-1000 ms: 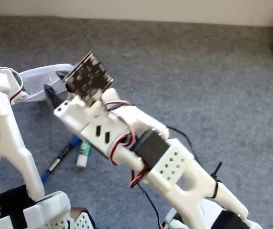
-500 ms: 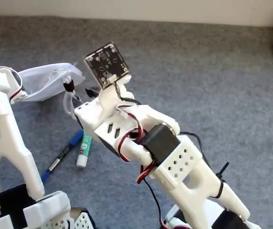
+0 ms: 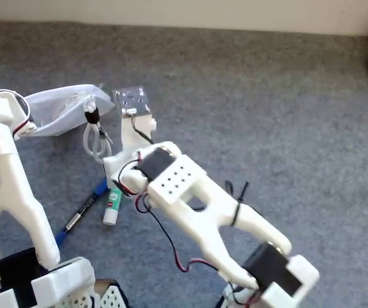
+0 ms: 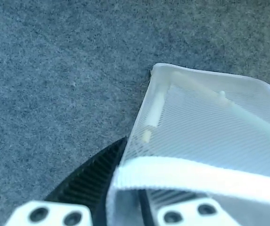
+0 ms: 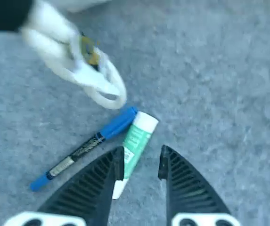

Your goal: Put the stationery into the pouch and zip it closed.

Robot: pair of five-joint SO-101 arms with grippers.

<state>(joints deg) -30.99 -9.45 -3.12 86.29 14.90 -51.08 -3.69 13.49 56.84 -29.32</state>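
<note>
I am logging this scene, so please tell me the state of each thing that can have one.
pouch: pinched in the left gripper; open or zipped, cannot tell.
pen: capped, lying on the carpet.
glue stick: capped, lying beside the pen.
right gripper: open, above the glue stick.

Grey carpet [image 3: 286, 96] — blue pen [image 3: 81, 213] and green-white glue stick [image 3: 112, 206] lying just beside each other.
</note>
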